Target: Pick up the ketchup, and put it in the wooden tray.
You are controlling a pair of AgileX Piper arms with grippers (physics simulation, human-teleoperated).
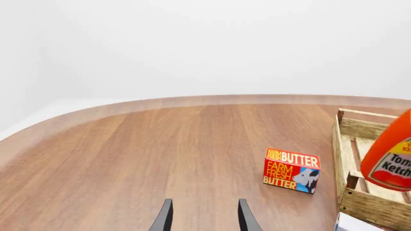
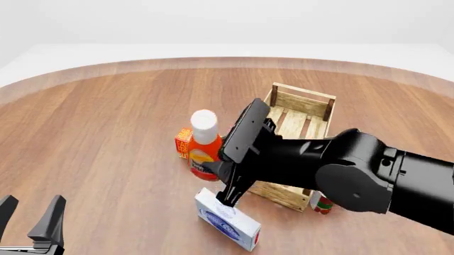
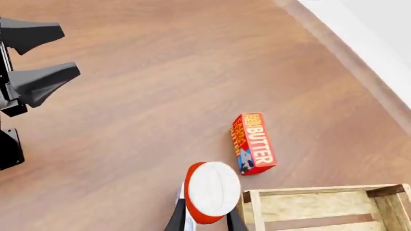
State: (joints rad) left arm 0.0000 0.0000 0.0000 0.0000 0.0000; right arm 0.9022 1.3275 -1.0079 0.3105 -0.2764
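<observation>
The ketchup [image 2: 203, 144] is a red-orange bottle with a white cap, held upright in my right gripper [image 2: 211, 171], which is shut on its lower body. It hangs just left of the wooden tray [image 2: 303, 95], near the tray's near-left corner. In the right wrist view the cap [image 3: 212, 188] faces the camera, with the gripper [image 3: 204, 219] around it and the tray's rim [image 3: 308, 192] beside it. The left wrist view shows the ketchup [image 1: 389, 154] in front of the tray [image 1: 376, 209]. My left gripper [image 2: 28, 217] is open and empty at the near left, far from both.
A red butter box [image 2: 184, 143] stands just behind the ketchup. A white and blue box [image 2: 228, 222] lies under my right arm. A small red can [image 2: 322, 204] stands at the tray's near end. My left gripper [image 3: 70, 52] shows in the right wrist view.
</observation>
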